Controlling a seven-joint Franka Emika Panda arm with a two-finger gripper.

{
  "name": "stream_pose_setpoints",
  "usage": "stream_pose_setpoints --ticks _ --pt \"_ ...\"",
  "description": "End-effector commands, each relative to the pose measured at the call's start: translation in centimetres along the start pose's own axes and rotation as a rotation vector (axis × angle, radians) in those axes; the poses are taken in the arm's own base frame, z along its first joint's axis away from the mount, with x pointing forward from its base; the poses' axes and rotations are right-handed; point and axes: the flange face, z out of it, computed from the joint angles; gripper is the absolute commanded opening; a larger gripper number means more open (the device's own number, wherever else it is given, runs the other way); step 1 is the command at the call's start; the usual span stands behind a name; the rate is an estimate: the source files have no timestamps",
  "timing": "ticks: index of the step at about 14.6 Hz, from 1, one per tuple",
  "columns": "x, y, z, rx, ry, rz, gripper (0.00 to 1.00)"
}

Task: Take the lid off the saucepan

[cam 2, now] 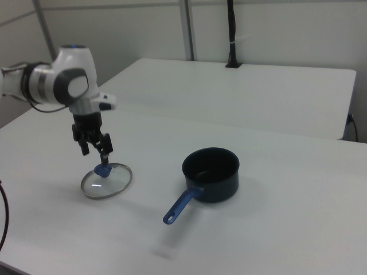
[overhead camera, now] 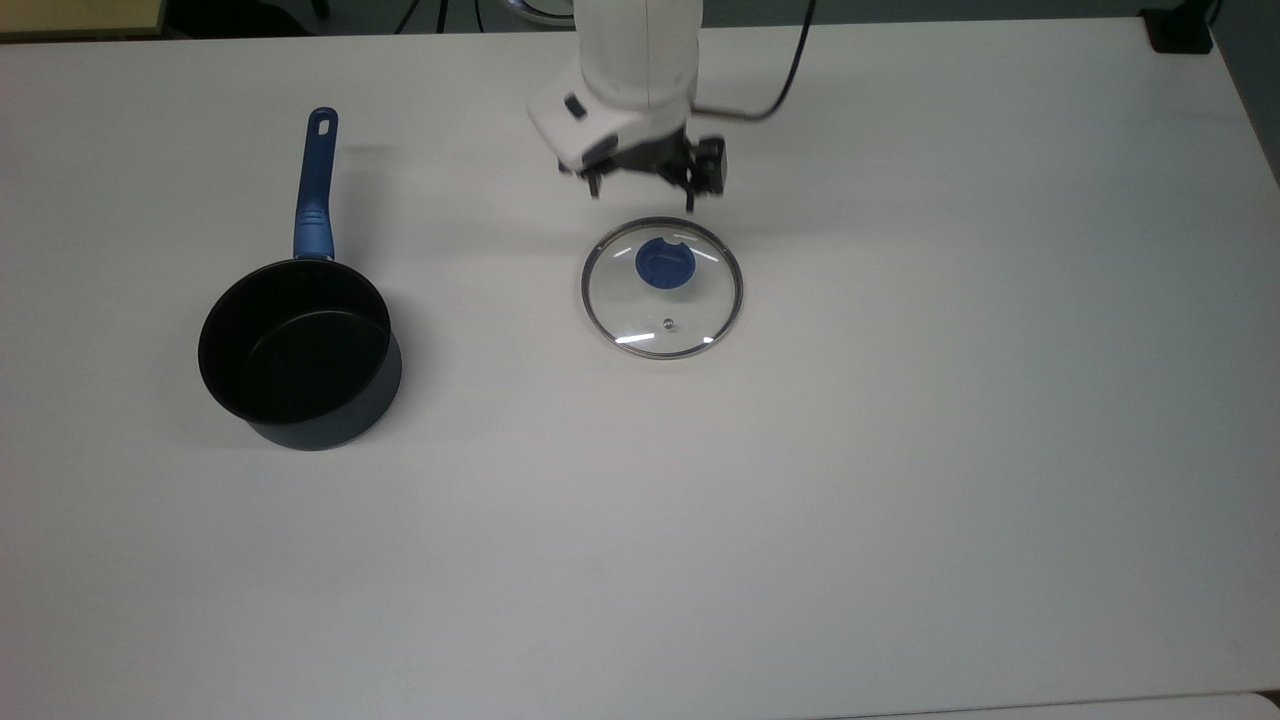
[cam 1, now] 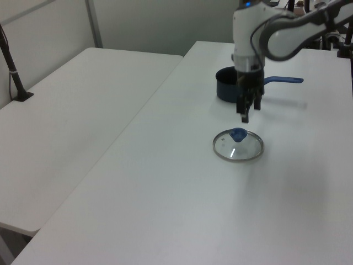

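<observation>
The lid (overhead camera: 663, 290), clear glass with a metal rim and a blue knob (overhead camera: 665, 263), lies flat on the white table (overhead camera: 900, 450), apart from the saucepan. The dark saucepan (overhead camera: 298, 350) stands uncovered at the top view's left, its blue handle (overhead camera: 315, 180) pointing to the far edge. My gripper (overhead camera: 642, 193) hangs open above the lid's knob, holding nothing. In the left view the gripper (cam 1: 244, 116) is clear of the lid (cam 1: 238, 149), with the saucepan (cam 1: 226, 88) behind it. In the right view the gripper (cam 2: 96, 151) hovers over the lid (cam 2: 106, 182), left of the saucepan (cam 2: 211, 172).
A black cable (overhead camera: 790, 75) loops from the wrist at the far edge. A black block (overhead camera: 1180, 30) sits at the top view's far right corner. A second white table (cam 1: 83, 110) adjoins in the left view, with a black post (cam 1: 11, 61) on it.
</observation>
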Motion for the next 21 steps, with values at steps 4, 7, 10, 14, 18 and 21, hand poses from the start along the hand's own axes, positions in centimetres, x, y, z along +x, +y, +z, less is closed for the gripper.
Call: stream_pose_setpoints --ticks 4,7,10,14,18,21 --pt "0.4 8.4 -11.8 -0.006 0.001 -0.062 1.0" --pt "0.5 10.7 -12.9 -0.003 0.023 -0.054 1.0" --pt "0.6 11.2 -13.0 -0.009 0.031 -0.053 1.0" --pt "0.5 12.4 -14.2 -0.01 0.053 -0.034 1.0" --pt "0.5 14.2 -16.0 -0.006 0.083 -0.004 1.0" --pt "0.6 14.9 -16.5 -0.006 0.094 0.01 1.0"
